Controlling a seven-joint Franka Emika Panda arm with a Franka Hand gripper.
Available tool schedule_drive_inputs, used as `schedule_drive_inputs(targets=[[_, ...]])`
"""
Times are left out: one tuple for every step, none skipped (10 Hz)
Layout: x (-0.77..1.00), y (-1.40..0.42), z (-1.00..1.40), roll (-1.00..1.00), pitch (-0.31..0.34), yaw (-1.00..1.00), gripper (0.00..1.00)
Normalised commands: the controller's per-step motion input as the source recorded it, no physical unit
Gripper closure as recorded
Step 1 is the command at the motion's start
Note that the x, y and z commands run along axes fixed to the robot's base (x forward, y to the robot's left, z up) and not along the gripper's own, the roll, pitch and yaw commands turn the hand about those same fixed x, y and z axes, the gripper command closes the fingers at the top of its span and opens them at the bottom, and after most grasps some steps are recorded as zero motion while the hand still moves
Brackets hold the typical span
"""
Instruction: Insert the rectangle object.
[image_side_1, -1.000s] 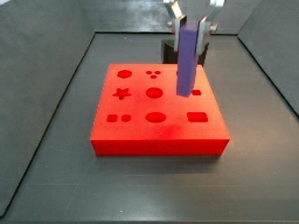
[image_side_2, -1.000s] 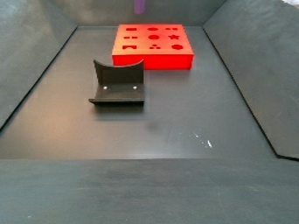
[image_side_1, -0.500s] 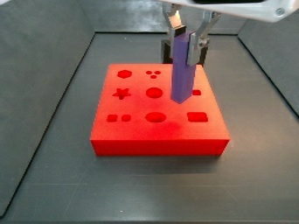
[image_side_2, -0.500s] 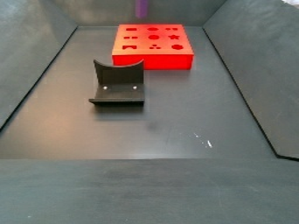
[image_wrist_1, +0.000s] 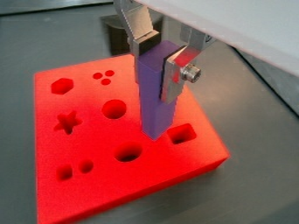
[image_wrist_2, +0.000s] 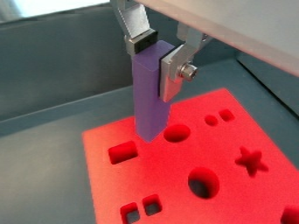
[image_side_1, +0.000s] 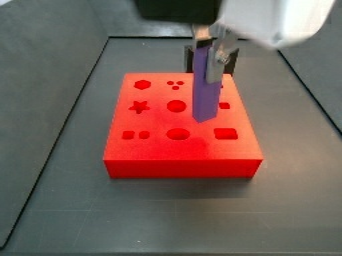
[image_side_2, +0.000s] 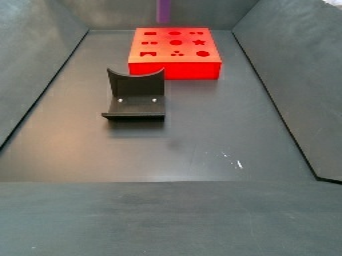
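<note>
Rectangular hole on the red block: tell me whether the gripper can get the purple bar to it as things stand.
Probably yes. The gripper holds the rectangle object upright above the red block, its lower end hanging beside the rectangular hole. Nothing lies between them.

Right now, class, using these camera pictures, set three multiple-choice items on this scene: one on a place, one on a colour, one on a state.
1. Where is the rectangle object?
A. lying on the floor
B. above the red block
C. in the dark grey holder

2. What colour is the block with shaped holes?
A. red
B. green
C. white

3. How is the bar held?
A. flat
B. not held
C. upright in the gripper

Answers: 1 B, the bar hangs over the block in a side view. 2 A, every view shows red. 3 C, silver fingers clamp its top end.
</note>
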Motion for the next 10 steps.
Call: schedule_drive_inputs(targets=[[-0.06,0.00,-0.28,0.17,0.276,-0.77,1.00],[-0.06,0.00,-0.23,0.17,0.340,-0.71,1.00],[0.01,-0.09,0.00,0.09,0.339,-0.56,1.00],[0.21,-0.15,0.00,0.08,0.301,-0.45,1.00],[0.37,-0.19,0.06,0.05,0.220,-0.39,1.00],[0.58,-0.23,0.11,0.00,0.091,-0.36,1.00],[0.68,-0.22,0.00,0.00,0.054,-0.30,1.00],[0.06,0.00,0.00,0.00,0.000,-0.01,1.00],[0.00,0.00,-0.03,0.00,0.000,0.00,1.00],[0.13,0.00,-0.18,0.00,0.000,-0.08,1.00]])
